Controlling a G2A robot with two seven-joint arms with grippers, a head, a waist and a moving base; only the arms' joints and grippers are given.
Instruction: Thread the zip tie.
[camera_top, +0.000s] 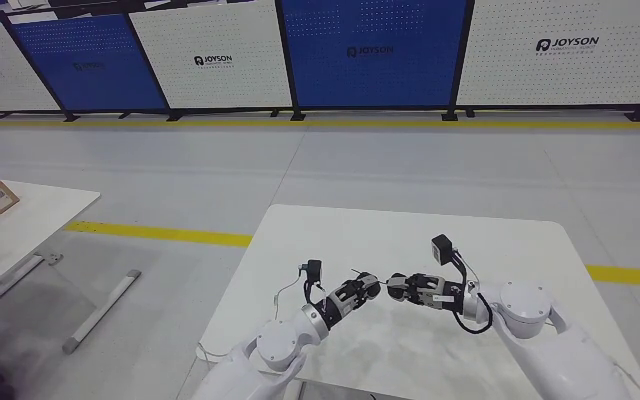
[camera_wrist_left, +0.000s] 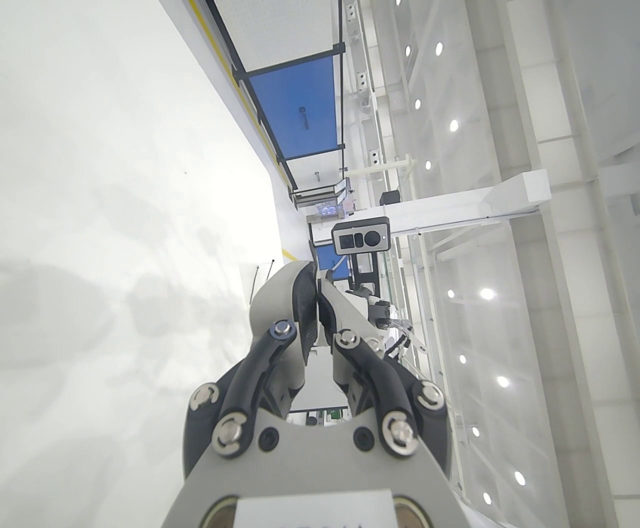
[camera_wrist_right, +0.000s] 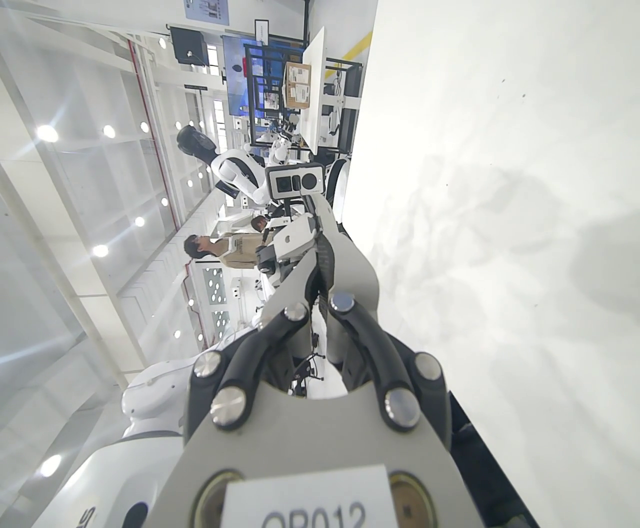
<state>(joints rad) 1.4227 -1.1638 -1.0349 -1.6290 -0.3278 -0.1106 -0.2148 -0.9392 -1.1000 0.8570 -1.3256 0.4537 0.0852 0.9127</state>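
Where the two arms meet over the middle of the white table, the left gripper is at 9 o'clock from the right gripper, tips nearly touching. Both have their fingers pressed together. The left one pinches the thin zip tie, which points toward 10 o'clock. Whether the right one also holds it cannot be told.

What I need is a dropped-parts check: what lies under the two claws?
White tabletop shows around the left claw and right claw; the patch directly beneath is hidden by them.
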